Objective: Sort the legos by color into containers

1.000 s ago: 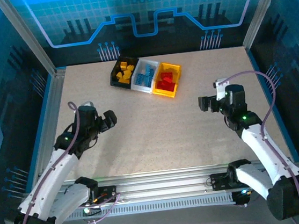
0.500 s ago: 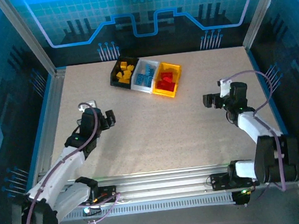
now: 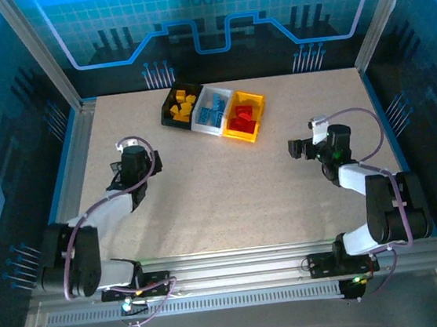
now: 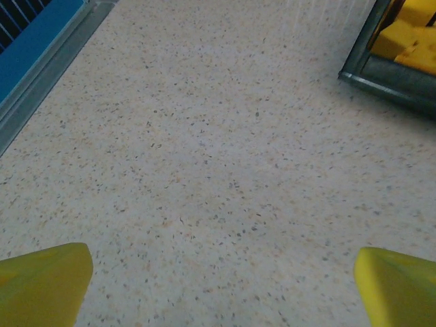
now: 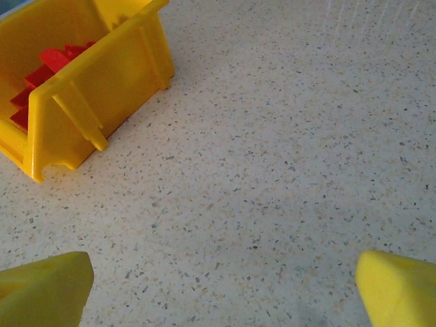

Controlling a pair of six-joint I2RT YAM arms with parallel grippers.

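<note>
Both tools hang empty and spread wide: left tool (image 3: pixel 134 165) over the near-left desk (image 3: pixel 231 201), right tool (image 3: pixel 299 149) over the near-right. The legos (image 3: pixel 186 104) lie in the containers (image 3: pixel 208 130) at the far middle (yellow ones in the black bin (image 4: pixel 381 78), red ones in the yellow bin (image 5: pixel 102 82), blue between). That row runs left to right, slightly slanted, ahead of both tools. Its black end is nearer my left, its yellow end nearer my right. I judge the sort finished, nothing to fetch.
</note>
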